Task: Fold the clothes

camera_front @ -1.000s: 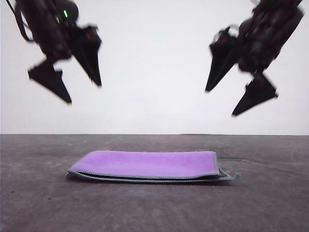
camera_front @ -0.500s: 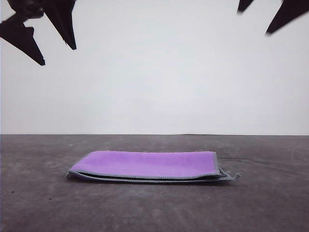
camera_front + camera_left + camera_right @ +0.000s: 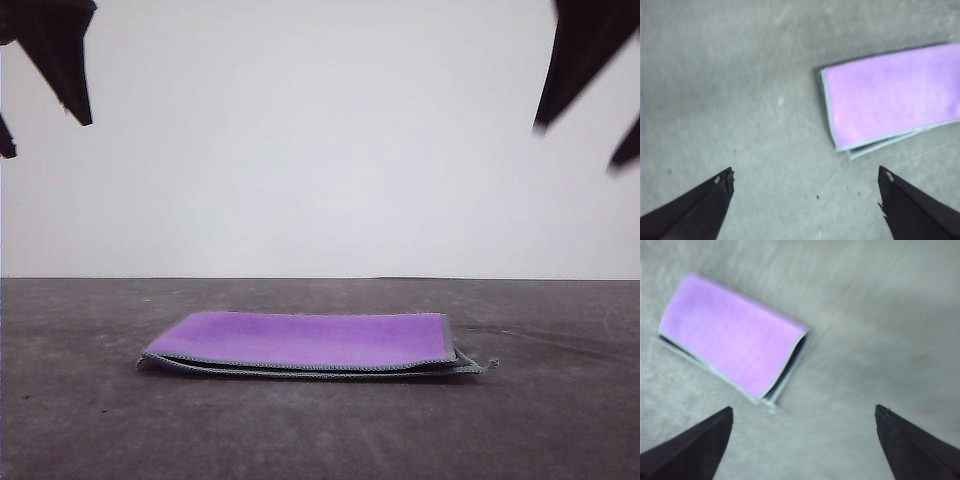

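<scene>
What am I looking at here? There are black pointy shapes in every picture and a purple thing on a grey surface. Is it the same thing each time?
Yes, it is one scene seen by three cameras. The front view looks forward over a grey table. The black points at its upper corners are fingers of the robot's two grippers, the claws at the ends of its arms: the left gripper and the right gripper. The other two pictures come from cameras on the wrists, looking down past each gripper's own fingers: left, right. Both are open and hold nothing. The purple thing is the cloth, lying folded on the table with its grey hem showing, untouched by either gripper.
</scene>
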You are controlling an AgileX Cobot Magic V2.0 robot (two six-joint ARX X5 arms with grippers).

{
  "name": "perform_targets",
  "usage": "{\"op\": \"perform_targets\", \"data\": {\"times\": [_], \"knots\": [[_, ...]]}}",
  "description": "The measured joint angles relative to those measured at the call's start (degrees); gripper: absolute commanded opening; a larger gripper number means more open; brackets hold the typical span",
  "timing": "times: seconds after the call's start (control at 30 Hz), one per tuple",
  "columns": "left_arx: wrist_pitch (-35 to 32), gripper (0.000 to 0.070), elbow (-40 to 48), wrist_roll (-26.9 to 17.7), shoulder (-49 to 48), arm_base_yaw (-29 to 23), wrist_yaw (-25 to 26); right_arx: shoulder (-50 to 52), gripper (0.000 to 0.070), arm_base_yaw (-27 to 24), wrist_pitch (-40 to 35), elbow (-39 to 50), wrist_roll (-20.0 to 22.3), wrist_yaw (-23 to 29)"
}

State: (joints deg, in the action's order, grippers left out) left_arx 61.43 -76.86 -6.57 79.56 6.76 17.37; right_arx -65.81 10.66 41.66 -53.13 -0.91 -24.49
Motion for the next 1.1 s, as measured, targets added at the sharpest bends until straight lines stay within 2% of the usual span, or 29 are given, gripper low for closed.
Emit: {"op": "perform_targets", "data": {"times": [0.2, 0.53, 0.77, 1.0, 1.07, 1.1], "knots": [[-1.33, 0.0561, 2.53, 0.8, -1.89, 0.0, 0.33, -4.55, 0.0574, 0.0, -17.76, 11.64, -7.71, -6.76], [-3.3, 0.0561, 2.6, 1.51, -1.89, 0.0, 0.37, -17.39, 0.0573, 1.1, -30.04, 13.34, -14.41, -13.78], [-3.34, 0.0561, 2.6, 1.51, -1.89, 0.0, 0.37, -22.05, 0.055, 3.09, -36.07, 13.34, -18.7, -14.4], [-3.41, 0.0561, 2.6, 1.51, -1.87, 0.0, 0.37, -25.52, 0.0549, 7.16, -43.55, 13.34, -22.96, -14.36], [-3.43, 0.0561, 2.6, 1.51, -1.89, 0.0, 0.37, -26.39, 0.0527, 8.07, -45.64, 13.34, -24.15, -14.38], [-3.43, 0.0561, 2.6, 1.51, -1.89, 0.0, 0.37, -26.86, 0.0491, 8.35, -46.66, 13.31, -24.8, -14.41]]}}
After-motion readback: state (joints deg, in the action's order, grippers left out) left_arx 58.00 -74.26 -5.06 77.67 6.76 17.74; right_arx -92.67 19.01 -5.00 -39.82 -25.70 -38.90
